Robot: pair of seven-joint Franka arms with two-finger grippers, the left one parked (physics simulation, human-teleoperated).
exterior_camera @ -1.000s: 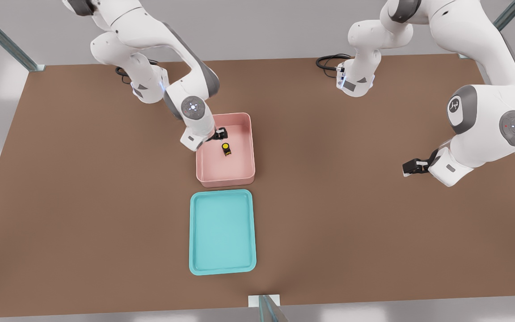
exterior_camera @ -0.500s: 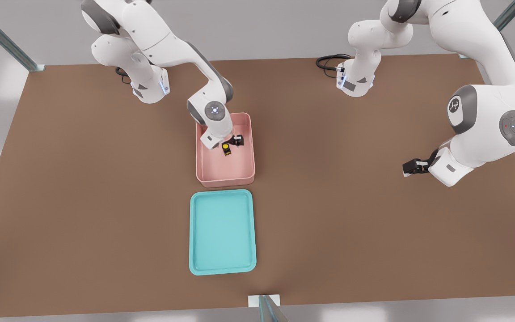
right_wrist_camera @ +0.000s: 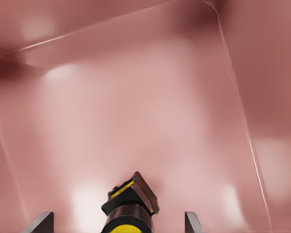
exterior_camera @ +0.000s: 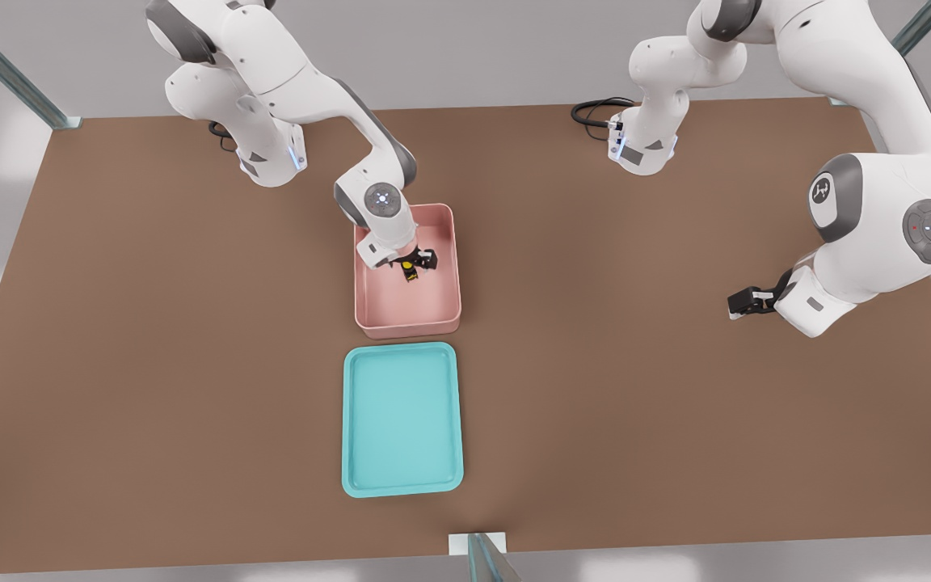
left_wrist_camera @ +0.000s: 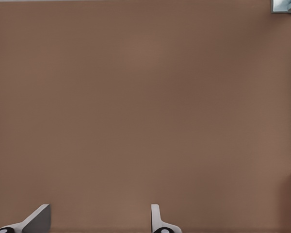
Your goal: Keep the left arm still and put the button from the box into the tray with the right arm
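Down inside the box [exterior_camera: 368, 311], gripper [exterior_camera: 413, 263] over the button [exterior_camera: 410, 272], fingers [right_wrist_camera: 41, 223] spread wide to either side, not touching. Button lying on the box floor, long axis along the box's length, black base end [right_wrist_camera: 136, 191] away from the wrist. Tray [exterior_camera: 352, 420] just beside the box.

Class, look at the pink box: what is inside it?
Inside the pink box sits the button, with the gripper above it, jaws open on either side. The gripper hides part of the floor.
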